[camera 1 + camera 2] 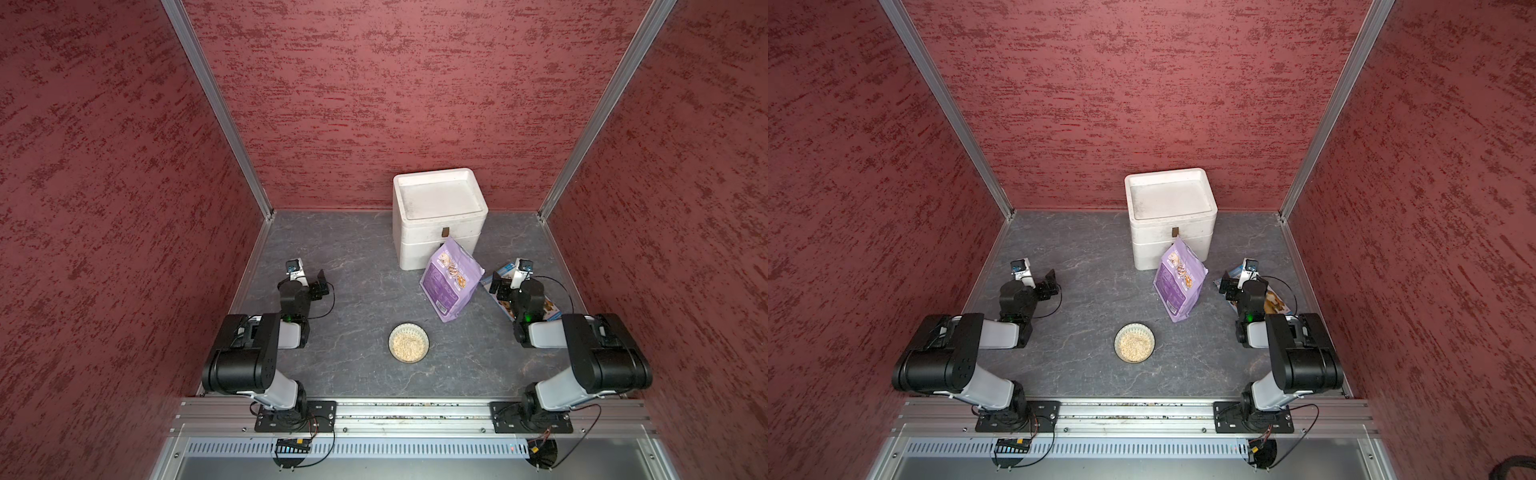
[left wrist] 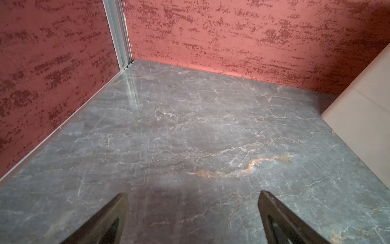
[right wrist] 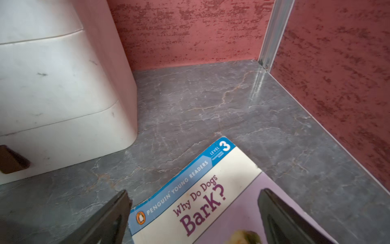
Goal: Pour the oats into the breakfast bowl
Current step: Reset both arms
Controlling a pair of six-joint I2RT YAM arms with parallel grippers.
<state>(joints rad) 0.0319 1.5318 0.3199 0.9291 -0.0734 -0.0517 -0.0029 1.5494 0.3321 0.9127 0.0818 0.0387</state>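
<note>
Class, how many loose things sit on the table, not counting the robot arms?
4. Bowl, front middle; purple pouch, before the white box at the back; book, beneath the right gripper. The arms may hide more.

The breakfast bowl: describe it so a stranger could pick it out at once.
Start at the white foam box against the back wall, with the purple pouch in front of it. Toward the front of the grey table sits the breakfast bowl: the only round thing, small, whitish, holding beige oats.

Mottled red walls [image 1: 415,104] on three sides (silver corner posts [image 1: 220,108] between them) enclose a grey marbled surface [image 1: 357,266] — evenly lit.
</note>
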